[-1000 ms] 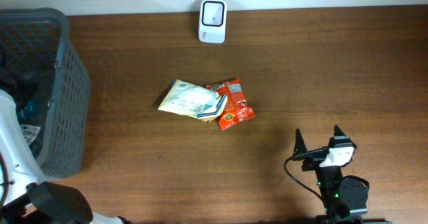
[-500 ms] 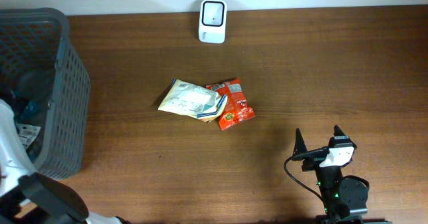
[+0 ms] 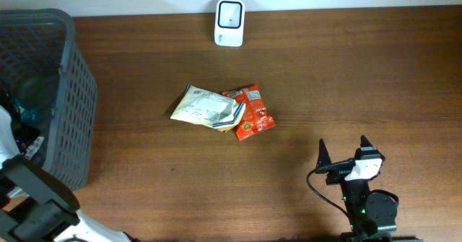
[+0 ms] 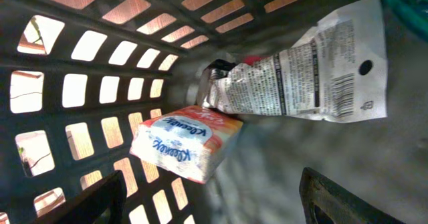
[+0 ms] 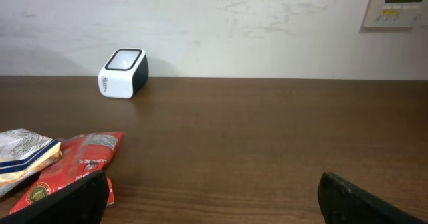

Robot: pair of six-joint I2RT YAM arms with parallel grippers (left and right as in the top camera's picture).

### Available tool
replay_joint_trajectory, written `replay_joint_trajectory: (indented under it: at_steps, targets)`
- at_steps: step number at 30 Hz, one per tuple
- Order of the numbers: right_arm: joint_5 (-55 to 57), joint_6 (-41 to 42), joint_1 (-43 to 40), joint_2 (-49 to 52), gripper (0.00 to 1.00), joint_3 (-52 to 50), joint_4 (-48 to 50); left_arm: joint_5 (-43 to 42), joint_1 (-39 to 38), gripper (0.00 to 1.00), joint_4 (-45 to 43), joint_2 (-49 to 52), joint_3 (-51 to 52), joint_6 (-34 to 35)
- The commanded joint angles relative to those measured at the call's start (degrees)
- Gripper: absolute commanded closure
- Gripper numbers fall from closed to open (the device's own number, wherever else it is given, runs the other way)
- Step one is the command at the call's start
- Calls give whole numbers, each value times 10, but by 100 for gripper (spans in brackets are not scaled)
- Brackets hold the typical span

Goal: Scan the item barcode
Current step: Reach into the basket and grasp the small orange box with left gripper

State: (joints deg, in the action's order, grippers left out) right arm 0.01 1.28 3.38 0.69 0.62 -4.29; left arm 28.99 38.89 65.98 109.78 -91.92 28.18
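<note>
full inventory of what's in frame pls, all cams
table: 1, dark brown wood, under everything
basket: 1, dark grey, table's left end
scanner: 1, white with dark face, far edge by wall
cream pouch: 1, cream-yellow, table centre
red pouch: 1, red, overlapping the cream pouch
tissue pack: 1, white and orange, inside basket
silver packet: 1, silver-white, barcode showing, inside basket
wall panel: 1, off-white, on wall
left fingers: 2, black, apart, empty, inside basket
right fingers: 2, black, apart, empty, table's front right

The basket (image 3: 72,90) sits far left on the counter (image 3: 361,76), scanner (image 3: 229,13) at the back edge, left packet (image 3: 206,106) touching right packet (image 3: 253,113) in the middle.
</note>
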Motion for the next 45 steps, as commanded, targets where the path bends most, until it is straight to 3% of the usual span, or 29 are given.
replay_joint_trajectory:
  at_steps: [1, 3, 6, 12, 32, 35, 38, 42, 45]
  targets:
    - [7, 0, 4, -2, 1, -3, -4, 9, 16, 19, 5, 24, 2, -7]
    - [7, 0, 4, -2, 2, -3, -4, 8, 21, 23, 10, 36, 2, -7]
    - [7, 0, 4, -2, 1, -3, -4, 6, 24, 41, 16, 49, 2, -7]
    - [7, 0, 4, -2, 2, -3, -4, 4, 24, 49, 12, 50, 2, -7]
    - [7, 0, 4, -2, 1, -3, -4, 8, 29, 52, 30, 75, 2, -7]
    - [7, 0, 4, -2, 1, -3, -4, 9, 29, 64, 30, 75, 2, -7]
    - [7, 0, 4, -2, 1, -3, -4, 8, 29, 100, 29, 74, 2, -7]
    - [7, 0, 4, -2, 2, -3, -4, -27, 28, 100, 40, 73, -21, -7]
    - [7, 0, 4, -2, 2, -3, -4, -77, 28, 100, 79, 72, -93, -7]
